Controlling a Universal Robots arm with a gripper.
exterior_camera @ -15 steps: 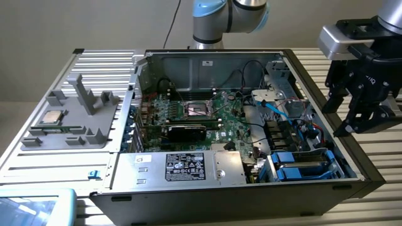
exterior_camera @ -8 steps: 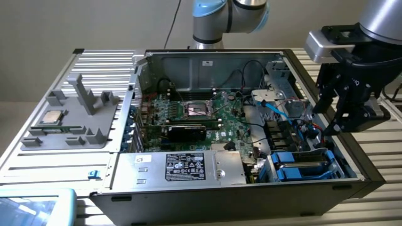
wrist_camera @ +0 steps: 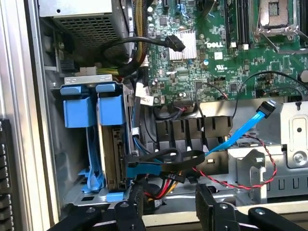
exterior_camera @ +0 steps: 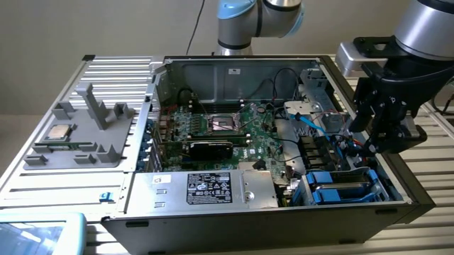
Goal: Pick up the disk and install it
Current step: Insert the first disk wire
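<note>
The disk (wrist_camera: 113, 153) stands on edge in the drive bay in a corner of the open computer case, its bright blue bracket (wrist_camera: 111, 94) on its end. A second blue bracket (wrist_camera: 78, 107) sits beside it. In the exterior view the blue-framed disk bay (exterior_camera: 337, 187) is at the case's front corner on the exterior view's right. My gripper (exterior_camera: 372, 139) hangs above the case just behind that bay. Its fingers (wrist_camera: 131, 211) are apart and the gripper (wrist_camera: 168, 212) is open with nothing between them.
A blue flat cable (wrist_camera: 243, 130) and red-black wires (wrist_camera: 231, 180) cross the space next to the bay. The green motherboard (exterior_camera: 234, 130) fills the case middle. A silver box with a black label (exterior_camera: 206, 188) sits at the front. A grey tray (exterior_camera: 78, 141) holds a processor chip (exterior_camera: 57, 133).
</note>
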